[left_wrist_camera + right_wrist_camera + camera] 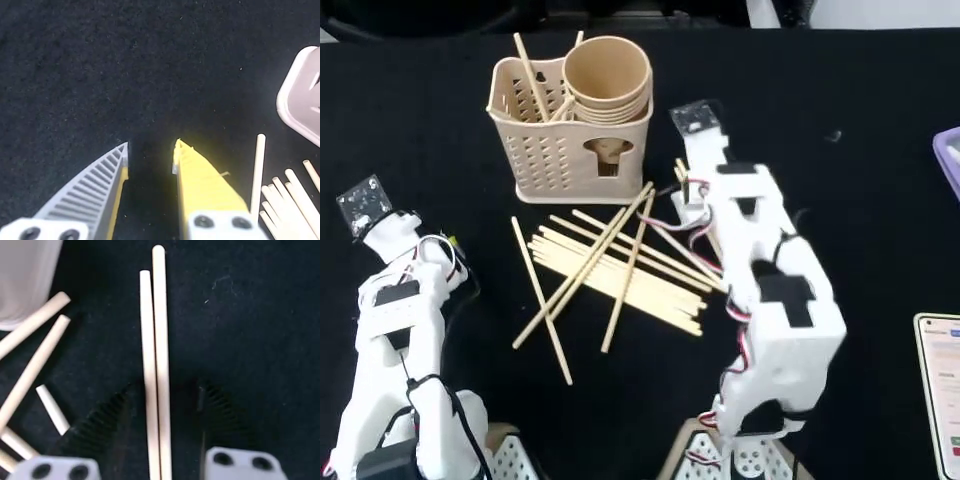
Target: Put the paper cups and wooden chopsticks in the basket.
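Straddling two chopsticks point(159, 315) untouched, right tool point(165, 388) stands wide; left tool point(151, 144), parted, hangs over black worktop point(100, 60), clear of basket point(300, 90).

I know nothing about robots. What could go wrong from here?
1. On the right arm, the jaws stand open around two chopsticks lying side by side; closing could pinch one and let the other slip out.
2. The loose chopsticks cross each other, so lifting some may drag others.
3. The stacked cups fill much of the basket, so a stick might catch the rim.
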You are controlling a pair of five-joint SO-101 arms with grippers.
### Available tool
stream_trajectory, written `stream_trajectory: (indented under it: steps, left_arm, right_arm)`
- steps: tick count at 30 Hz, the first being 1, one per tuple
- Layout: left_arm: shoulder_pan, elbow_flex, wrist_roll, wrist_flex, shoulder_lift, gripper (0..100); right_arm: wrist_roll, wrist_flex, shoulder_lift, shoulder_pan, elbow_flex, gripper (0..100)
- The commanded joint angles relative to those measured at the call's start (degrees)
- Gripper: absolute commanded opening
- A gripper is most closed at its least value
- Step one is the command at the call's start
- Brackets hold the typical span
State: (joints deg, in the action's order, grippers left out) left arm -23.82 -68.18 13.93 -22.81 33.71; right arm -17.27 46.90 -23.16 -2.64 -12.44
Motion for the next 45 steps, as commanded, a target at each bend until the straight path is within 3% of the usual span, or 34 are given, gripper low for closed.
stream_trajectory:
  steps: [1, 2, 7, 12, 22, 28, 30, 36, 45]
  left_arm:
    - [0.7, 0.3, 0.6, 1.0, 1.2, 16]
    - [0.7, 0.3, 0.6, 1.0, 1.2, 16]
    - [0.7, 0.3, 0.6, 1.1, 1.2, 16]
    - [0.7, 0.3, 0.6, 1.1, 1.2, 16]
    - [0.6, 0.3, 0.6, 1.1, 1.2, 16]
    - [0.3, 0.3, 0.6, 0.9, 1.2, 16]
    - [0.3, 0.3, 0.6, 0.9, 1.2, 16]
    - [0.5, 0.3, 0.6, 1.1, 1.2, 16]
    - [0.4, 0.3, 0.6, 1.1, 1.2, 16]
  right_arm:
    - [-0.8, 6.1, -3.2, 1.8, 8.0, 4.6]
    - [-0.8, 7.6, -4.0, 1.8, 9.4, 0.3]
    - [-2.2, 12.8, -4.3, 4.7, 12.7, 1.1]
    - [-2.4, 17.2, 7.1, 9.5, 13.2, 1.0]
    - [-2.9, 23.9, 21.8, 7.6, 10.2, 1.1]
    - [-2.8, 1.4, 14.0, 5.4, -1.5, 1.1]
    - [-2.8, -1.1, 10.2, 5.3, -0.9, 1.5]
    - [-2.7, 5.1, 1.4, 5.3, 8.0, 15.2]
    - [-2.5, 11.3, -7.4, 5.2, 19.6, 12.4]
